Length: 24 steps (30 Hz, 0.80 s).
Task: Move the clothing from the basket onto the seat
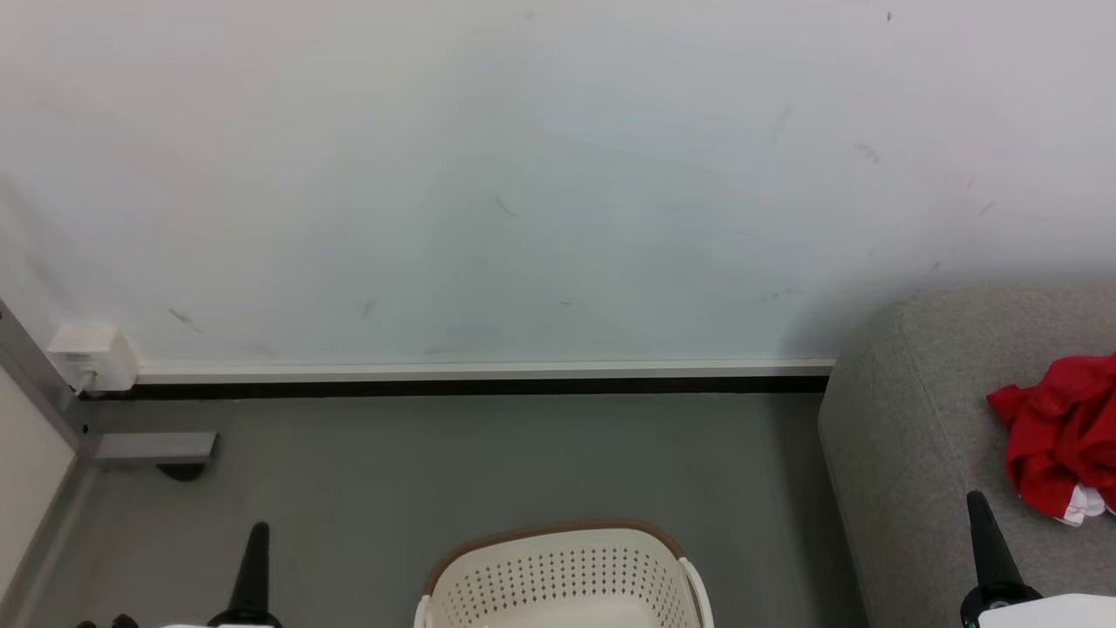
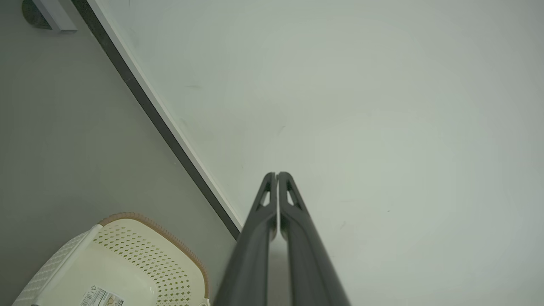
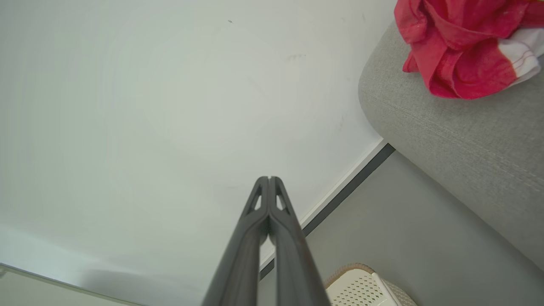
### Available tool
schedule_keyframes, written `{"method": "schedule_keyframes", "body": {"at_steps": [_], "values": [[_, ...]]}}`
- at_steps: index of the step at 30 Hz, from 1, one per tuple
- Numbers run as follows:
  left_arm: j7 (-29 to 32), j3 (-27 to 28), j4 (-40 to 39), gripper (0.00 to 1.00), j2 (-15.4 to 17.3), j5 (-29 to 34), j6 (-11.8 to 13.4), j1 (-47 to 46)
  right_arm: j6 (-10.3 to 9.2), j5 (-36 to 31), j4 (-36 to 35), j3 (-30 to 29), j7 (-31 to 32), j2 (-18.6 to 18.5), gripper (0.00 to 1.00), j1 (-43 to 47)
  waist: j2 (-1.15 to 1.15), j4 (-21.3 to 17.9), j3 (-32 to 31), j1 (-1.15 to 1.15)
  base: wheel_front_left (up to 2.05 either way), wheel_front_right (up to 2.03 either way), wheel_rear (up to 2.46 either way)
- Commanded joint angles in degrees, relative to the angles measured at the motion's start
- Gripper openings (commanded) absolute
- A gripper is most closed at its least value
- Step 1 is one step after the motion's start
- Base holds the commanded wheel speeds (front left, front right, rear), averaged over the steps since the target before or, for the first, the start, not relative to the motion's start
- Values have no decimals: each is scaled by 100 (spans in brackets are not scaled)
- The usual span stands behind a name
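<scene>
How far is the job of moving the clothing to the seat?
Done: red clothing lies heaped on the grey seat. The visible part of the basket is bare. In hand: nothing; left fingers and right fingers are shut, empty. Left: apparently nothing, though the heap hides the garment count.

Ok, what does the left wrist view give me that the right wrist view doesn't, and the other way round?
Left wrist, not right wrist: the inside of the basket, the visible part of its floor bare but for a sticker, and a grey metal foot by the wall.
Right wrist, not left wrist: the seat with the red clothing bunched on it, some white fabric showing.
Both: the basket's brown rim and perforated side, the white wall, the dark baseboard and the grey floor.
</scene>
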Motion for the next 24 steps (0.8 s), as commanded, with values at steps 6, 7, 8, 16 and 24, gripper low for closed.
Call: {"method": "schedule_keyframes", "body": {"at_steps": [6, 7, 8, 16, 24], "values": [[118, 5, -81, 0, 51, -399, -60, -162, -6, 392, -66, -95, 103, -6, 0, -169, 0, 9, 29, 0, 0, 0, 0], [136, 4, -84, 0, 52, -456, -66, -170, -7, 442, -67, -106, 120, -4, 0, -171, 0, 10, 34, 0, 0, 0, 0], [150, 2, -86, 0, 52, -517, -67, -178, -7, 492, -67, -117, 136, 0, 0, -174, 0, 12, 39, 0, 0, 0, 0], [253, -8, -101, 0, 54, -934, -96, -238, -8, 885, -72, -197, 241, 24, 0, -211, 0, 23, 79, 0, 0, 0, 0], [362, -17, -115, 0, 55, -1314, -124, -292, -8, 1251, -78, -269, 343, 48, 0, -251, 0, 34, 119, 0, 0, 0, 0]]}}
